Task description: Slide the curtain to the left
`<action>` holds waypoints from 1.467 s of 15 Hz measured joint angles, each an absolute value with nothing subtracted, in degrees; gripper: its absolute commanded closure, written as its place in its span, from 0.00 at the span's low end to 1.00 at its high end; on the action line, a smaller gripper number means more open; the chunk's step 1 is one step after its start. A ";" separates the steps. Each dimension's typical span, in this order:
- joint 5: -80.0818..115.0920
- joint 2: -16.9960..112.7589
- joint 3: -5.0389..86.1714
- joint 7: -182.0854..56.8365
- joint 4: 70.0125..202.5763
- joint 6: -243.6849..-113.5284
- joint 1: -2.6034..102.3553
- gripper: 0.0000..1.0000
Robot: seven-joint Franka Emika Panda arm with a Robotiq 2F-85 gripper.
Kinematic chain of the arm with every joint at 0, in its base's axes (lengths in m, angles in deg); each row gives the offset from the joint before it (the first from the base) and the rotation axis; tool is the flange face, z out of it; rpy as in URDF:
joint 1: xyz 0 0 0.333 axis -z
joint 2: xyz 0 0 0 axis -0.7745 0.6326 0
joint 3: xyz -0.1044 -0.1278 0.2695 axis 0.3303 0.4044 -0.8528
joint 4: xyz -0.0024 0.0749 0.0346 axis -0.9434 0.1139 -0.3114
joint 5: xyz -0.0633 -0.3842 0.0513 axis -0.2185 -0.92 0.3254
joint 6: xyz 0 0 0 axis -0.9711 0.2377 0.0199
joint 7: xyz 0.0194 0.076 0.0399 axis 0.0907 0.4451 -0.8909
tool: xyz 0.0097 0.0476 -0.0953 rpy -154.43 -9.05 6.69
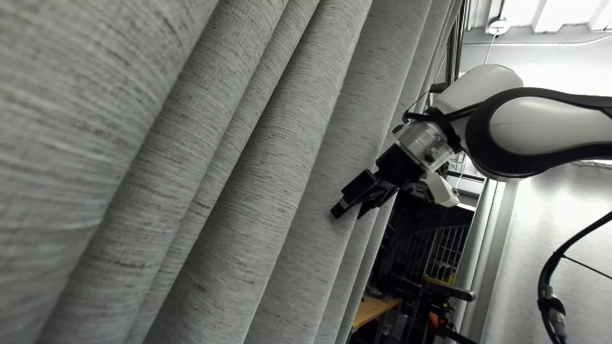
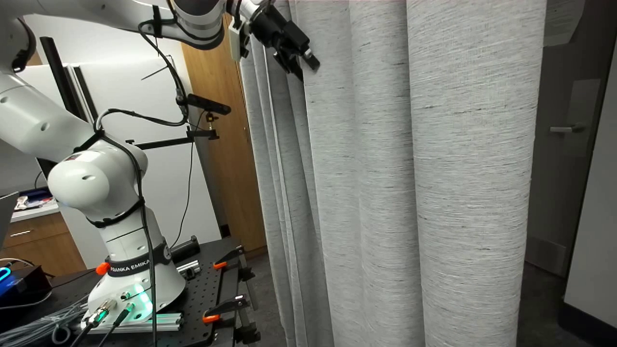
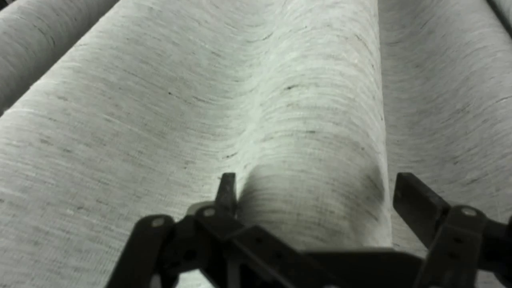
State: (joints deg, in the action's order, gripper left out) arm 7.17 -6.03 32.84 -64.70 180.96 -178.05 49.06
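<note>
1. In an exterior view: tall wood-grain cabinet (image 2: 229, 130), beside white panel (image 2: 168, 185).
2. Wood-front drawer unit (image 2: 46, 243) under pale countertop (image 2: 36, 212).
3. Black camera (image 2: 208, 103) on mount arm (image 2: 166, 142).
4. Two orange-tipped clamps (image 2: 231, 304) along black perforated plate (image 2: 202, 275).
5. Black box with blue light (image 2: 31, 285), grey cable bundle (image 2: 41, 325) near it.
6. Dark door (image 2: 554, 188), lever handle (image 2: 565, 129).
7. In an exterior view: wooden tabletop (image 1: 375, 309) low, wire grid (image 1: 440, 243) higher up, ribbed white ceiling (image 1: 564, 14) top right.

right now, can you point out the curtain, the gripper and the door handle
Curtain (image 2: 385, 183): in an exterior view, on a middle fold.
Gripper (image 3: 315, 192): in the wrist view, midway between its fingertips.
Door handle (image 2: 561, 129): in an exterior view, on its lever.
</note>
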 measured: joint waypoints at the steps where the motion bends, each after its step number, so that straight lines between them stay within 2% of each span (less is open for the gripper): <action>1: 7.17 -5.88 32.92 -64.77 180.99 -179.53 49.14 0.00; 3: 7.17 -5.45 32.94 -64.84 181.14 -181.89 49.33 0.00; 4: 7.17 -5.19 32.94 -64.86 181.25 -182.79 49.43 0.10; 5: 7.17 -4.95 32.94 -64.89 181.38 -183.54 49.52 0.28; 14: 7.17 -4.31 32.93 -65.15 181.89 -185.75 49.62 0.96; 15: 7.17 -4.30 32.93 -65.18 181.88 -185.75 49.62 1.00; 22: 7.04 0.29 30.39 -67.47 178.22 -185.48 49.15 1.00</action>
